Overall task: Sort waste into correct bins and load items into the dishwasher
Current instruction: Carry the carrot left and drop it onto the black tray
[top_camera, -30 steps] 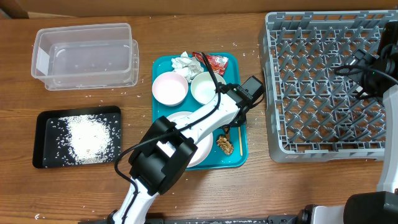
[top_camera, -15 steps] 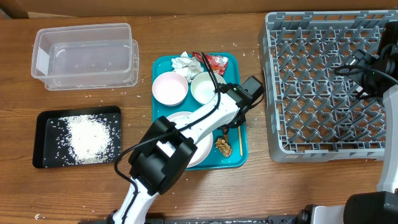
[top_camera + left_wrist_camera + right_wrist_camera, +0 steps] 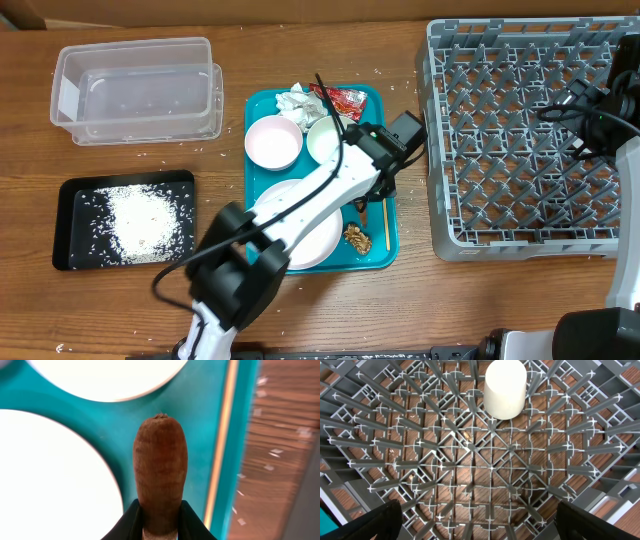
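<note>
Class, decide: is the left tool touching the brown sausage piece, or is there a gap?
Touching. In the left wrist view, the left tool has its fingers pressed against both sides of the sausage, with no gap.

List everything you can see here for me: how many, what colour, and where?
tub: one, clear, back left of the table
black tray: one, front left
rice: white heap in the black tray, loose grains on the table
teal tray: one, centre
napkin: one, white, crumpled, back of the teal tray
wrapper: one, red, beside the napkin
bowls: two, one pale pink and one white, behind the plate
plate: one, white, front of the teal tray
crumbly bit: one, brown, right of the plate
stick: one, wooden, along the teal tray's right edge
sausage piece: one, brown, gripped over the teal tray
dish rack: one, grey, right
cup: one, white, in the dish rack
left end effector: shut on the sausage piece
right end effector: open, above the dish rack
</note>
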{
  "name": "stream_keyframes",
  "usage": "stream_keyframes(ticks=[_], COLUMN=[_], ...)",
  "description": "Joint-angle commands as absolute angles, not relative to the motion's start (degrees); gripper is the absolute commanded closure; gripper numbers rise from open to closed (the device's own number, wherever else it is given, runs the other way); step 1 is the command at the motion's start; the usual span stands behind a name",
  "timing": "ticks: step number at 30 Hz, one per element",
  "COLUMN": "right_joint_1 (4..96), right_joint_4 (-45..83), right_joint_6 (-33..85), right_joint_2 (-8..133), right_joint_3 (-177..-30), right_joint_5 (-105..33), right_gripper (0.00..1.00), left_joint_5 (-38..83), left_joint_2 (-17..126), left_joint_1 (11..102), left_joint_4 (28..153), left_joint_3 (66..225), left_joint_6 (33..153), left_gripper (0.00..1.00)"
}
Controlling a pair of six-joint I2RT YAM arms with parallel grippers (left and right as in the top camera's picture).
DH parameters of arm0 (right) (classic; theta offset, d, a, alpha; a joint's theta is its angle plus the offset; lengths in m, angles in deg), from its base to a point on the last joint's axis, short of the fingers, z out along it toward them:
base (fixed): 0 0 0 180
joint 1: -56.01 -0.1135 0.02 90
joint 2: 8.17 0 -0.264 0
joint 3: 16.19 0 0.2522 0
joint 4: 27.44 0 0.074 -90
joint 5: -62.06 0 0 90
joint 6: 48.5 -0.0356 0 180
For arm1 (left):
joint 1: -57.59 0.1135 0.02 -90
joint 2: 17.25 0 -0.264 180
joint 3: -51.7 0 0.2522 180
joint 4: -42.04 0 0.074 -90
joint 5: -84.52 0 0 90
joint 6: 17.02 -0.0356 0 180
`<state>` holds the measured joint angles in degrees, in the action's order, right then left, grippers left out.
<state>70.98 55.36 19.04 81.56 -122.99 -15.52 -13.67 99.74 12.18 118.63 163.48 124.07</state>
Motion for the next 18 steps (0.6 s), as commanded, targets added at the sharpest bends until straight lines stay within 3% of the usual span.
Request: stream_keyframes(ticks=[1, 9, 18], right_joint_1=[70.9, 70.9, 70.9], right_joint_4=[55.2, 55.2, 55.2], right_joint_6=[18.8, 18.8, 18.8], right_joint_2=[81.2, 81.2, 81.2], right_joint_3=[-124.0, -124.0, -124.0], right_joint_5=[-15.1, -15.1, -15.1], right_gripper=[0.0, 0.0, 0.0], left_joint_5=[-16.1, -20.9, -28.4], left_joint_2=[92.9, 84.8, 83.7], left_joint_1=[12.0, 17.4, 31.8], left_joint_4=[120.7, 129.0, 140.2], left_joint_3=[165.5, 165.5, 164.5], left_joint_6=[124.4, 124.9, 127.8], left_gripper=[0.83, 0.83, 0.78])
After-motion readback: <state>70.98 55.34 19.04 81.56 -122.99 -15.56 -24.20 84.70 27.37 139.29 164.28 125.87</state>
